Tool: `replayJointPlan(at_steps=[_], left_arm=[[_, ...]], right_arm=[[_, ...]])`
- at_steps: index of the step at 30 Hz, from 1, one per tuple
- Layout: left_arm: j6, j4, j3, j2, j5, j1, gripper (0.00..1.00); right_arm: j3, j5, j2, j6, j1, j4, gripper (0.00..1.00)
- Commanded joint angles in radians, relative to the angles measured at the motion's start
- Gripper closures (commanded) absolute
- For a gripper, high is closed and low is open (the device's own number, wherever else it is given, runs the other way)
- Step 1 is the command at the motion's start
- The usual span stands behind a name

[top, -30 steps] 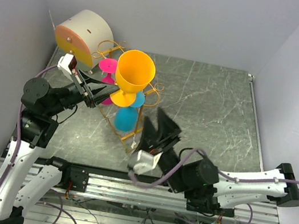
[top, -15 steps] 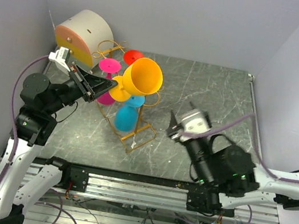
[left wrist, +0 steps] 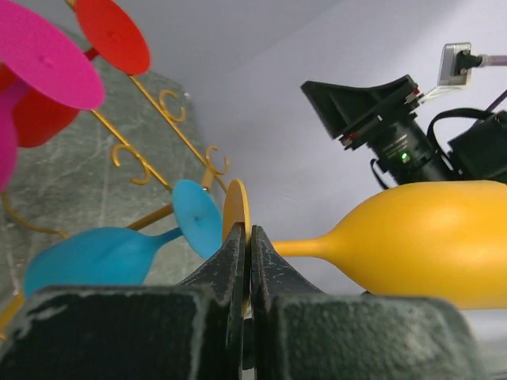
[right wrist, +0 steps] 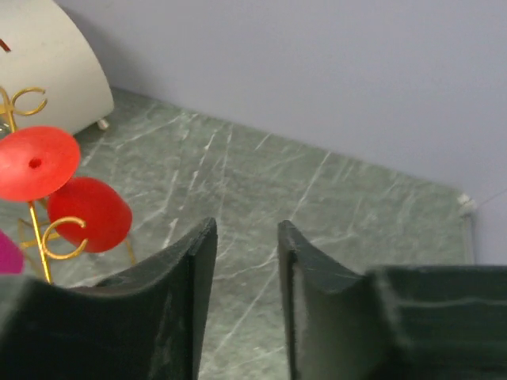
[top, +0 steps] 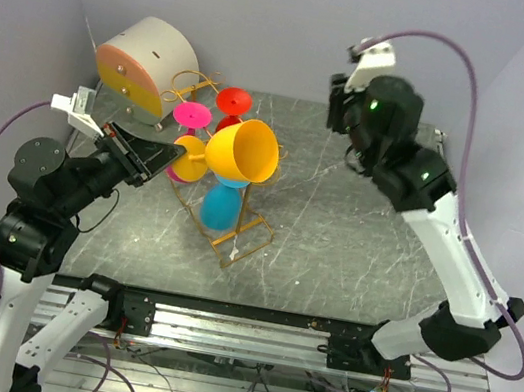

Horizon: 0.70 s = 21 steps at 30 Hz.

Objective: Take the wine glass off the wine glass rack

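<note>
Left wrist view: left gripper (left wrist: pixel 245 237) is clamping the yellow wine glass (left wrist: pixel 420 237) by its foot, tipped sideways just above the rack (left wrist: pixel 214 162) (right gripper (right wrist: pixel 245 237) gaping empty, well away). Looks like a handover; next, the right gripper taking it.

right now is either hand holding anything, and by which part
The left hand pinches the yellow wine glass by the edge of its foot; the right hand holds nothing.

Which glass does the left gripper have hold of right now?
The yellow glass: the left gripper is shut on its round foot. The blue glass, pink glass and red glass hang ungripped.
</note>
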Motion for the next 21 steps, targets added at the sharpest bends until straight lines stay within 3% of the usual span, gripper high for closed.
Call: replayJointPlan(at_steps=[1, 2, 3, 6, 9, 12, 21], left_arm=[[0.153, -0.154, 0.101, 0.018, -0.108, 0.002, 0.93], [0.185, -0.190, 0.124, 0.024, -0.127, 0.002, 0.93], [0.213, -0.217, 0.143, 0.029, -0.143, 0.002, 0.93], [0.272, -0.271, 0.183, 0.033, -0.190, 0.002, 0.93], [0.299, -0.273, 0.197, 0.028, -0.192, 0.002, 0.93], [0.304, -0.266, 0.203, 0.030, -0.177, 0.002, 0.93], [0.312, -0.275, 0.227, 0.034, -0.167, 0.002, 0.93]], right_arm=[[0.155, -0.477, -0.019, 0.251, -0.164, -0.192, 0.82], [0.156, -0.541, -0.026, 0.259, -0.166, -0.196, 0.94], [0.156, -0.585, -0.035, 0.270, -0.166, -0.204, 1.00], [0.103, -0.785, -0.110, 0.297, -0.167, -0.171, 1.00], [0.025, -0.983, -0.179, 0.333, -0.166, -0.094, 0.63], [-0.004, -1.123, -0.199, 0.358, -0.165, -0.047, 0.48], [-0.030, -1.259, -0.141, 0.397, -0.166, 0.044, 0.46]])
